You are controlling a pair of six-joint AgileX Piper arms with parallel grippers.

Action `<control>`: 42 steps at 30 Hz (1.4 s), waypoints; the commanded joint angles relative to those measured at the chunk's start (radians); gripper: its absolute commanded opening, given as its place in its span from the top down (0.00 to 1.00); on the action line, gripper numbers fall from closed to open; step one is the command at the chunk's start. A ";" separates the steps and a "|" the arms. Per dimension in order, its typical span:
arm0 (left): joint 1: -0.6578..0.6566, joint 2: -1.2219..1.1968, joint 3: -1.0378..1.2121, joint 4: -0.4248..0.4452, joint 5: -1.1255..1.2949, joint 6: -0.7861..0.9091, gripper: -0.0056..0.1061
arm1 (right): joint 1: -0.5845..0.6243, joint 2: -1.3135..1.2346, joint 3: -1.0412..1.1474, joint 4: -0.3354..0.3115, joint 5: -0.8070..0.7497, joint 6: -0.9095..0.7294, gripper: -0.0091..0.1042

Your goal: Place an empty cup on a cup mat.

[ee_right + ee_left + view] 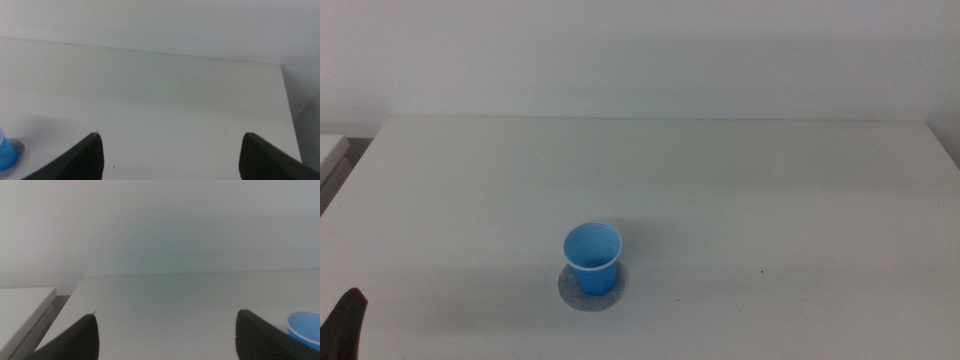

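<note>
Though set upright on cup mat (588, 291) toward table (770, 180) front edge, left of centre: cup (592, 258), blue, empty; left gripper (165, 342) and right gripper (172, 160) fingers spread wide, holding nothing; keep both clear, avoid nudging.

Smooth blue plastic cup (592, 258); speckled matt mat (570, 291); matt white table (770, 190).

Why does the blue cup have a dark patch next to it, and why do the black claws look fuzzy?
Middle view: the cup on the cup mat blocks the light, casting a faint shadow. Wrist views: left gripper and right gripper sit too near the camera, so blurry.
</note>
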 commanded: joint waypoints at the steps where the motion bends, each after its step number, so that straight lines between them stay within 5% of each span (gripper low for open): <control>1: -0.001 -0.004 0.000 -0.002 -0.013 -0.003 0.11 | -0.010 -0.101 0.086 -0.015 -0.022 0.006 0.15; 10: -0.001 -0.004 0.000 -0.002 -0.013 -0.003 0.11 | -0.010 -0.383 0.370 -0.038 -0.183 0.008 0.15; 23: -0.001 -0.004 0.000 -0.002 -0.013 -0.003 0.11 | -0.008 -0.513 0.406 -0.030 -0.211 0.008 0.15; 29: -0.001 -0.004 0.000 -0.002 -0.013 -0.003 0.11 | -0.008 -0.635 0.616 -0.034 -0.496 0.008 0.15; 42: -0.001 -0.004 0.000 -0.002 -0.013 -0.003 0.11 | -0.008 -0.794 0.956 -0.038 -0.500 0.008 0.15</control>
